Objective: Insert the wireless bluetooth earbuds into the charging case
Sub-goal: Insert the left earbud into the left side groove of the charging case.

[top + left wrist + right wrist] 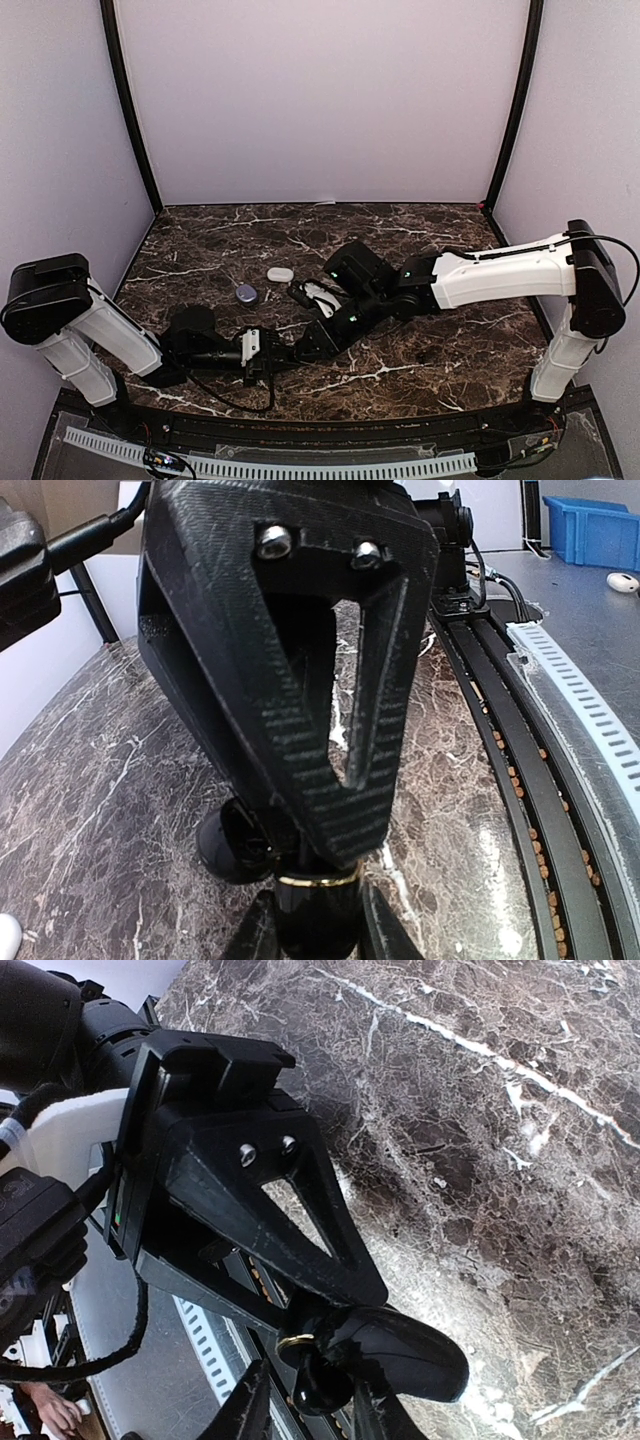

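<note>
A glossy dark earbud [316, 916] with a gold ring sits between my left gripper's [318, 935] fingers, which are shut snugly on it. It also shows in the right wrist view [327, 1388], between my right gripper's [310, 1415] fingers, which are part open about it. A black pebble-shaped charging case [410, 1356] sits against it above the marble and shows in the left wrist view [228, 844]. In the top view the left gripper [281, 357] and the right gripper [302, 347] meet tip to tip low over the table, hiding the earbud.
A white case [280, 273] and a grey-purple case [246, 293] lie behind the grippers. A dark and white camera mount sits on the right gripper. A white object [6, 936] is at the left wrist view's lower left edge. The cable rail [520, 780] runs along the near edge.
</note>
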{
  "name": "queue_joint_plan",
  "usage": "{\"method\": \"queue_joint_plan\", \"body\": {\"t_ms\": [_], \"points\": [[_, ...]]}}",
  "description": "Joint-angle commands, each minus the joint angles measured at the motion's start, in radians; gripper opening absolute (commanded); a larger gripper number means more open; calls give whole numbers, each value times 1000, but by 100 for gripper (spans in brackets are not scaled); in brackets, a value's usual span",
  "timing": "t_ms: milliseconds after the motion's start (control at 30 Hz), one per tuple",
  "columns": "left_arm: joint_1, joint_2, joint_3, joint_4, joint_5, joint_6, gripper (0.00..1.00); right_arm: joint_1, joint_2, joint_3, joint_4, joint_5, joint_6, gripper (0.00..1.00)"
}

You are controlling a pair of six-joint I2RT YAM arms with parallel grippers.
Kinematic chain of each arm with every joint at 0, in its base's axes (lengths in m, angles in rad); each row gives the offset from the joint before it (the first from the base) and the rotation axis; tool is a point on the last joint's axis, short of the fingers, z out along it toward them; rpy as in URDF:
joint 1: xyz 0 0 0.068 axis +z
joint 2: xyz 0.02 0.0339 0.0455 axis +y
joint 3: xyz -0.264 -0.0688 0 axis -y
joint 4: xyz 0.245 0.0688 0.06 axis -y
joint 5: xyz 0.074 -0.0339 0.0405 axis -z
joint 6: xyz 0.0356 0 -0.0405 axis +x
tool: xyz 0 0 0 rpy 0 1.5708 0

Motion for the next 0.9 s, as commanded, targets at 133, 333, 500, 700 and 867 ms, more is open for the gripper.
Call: {"method": "queue_joint_plan", "body": {"t_ms": [133, 333, 500, 700, 867], "points": [[0, 7, 14, 38, 78, -23, 8, 6, -26, 22, 39, 35, 6, 24], [7, 16, 14, 62, 105, -51, 8, 6, -19, 28, 41, 26, 4, 20], [19, 19, 12, 87, 134, -80, 8, 6, -13, 31, 44, 18, -5, 21], [32, 27, 11, 111, 191, -113, 8, 6, -8, 35, 44, 14, -11, 26], [39, 29, 11, 115, 202, -124, 8, 7, -19, 33, 39, 23, -11, 33]]}}
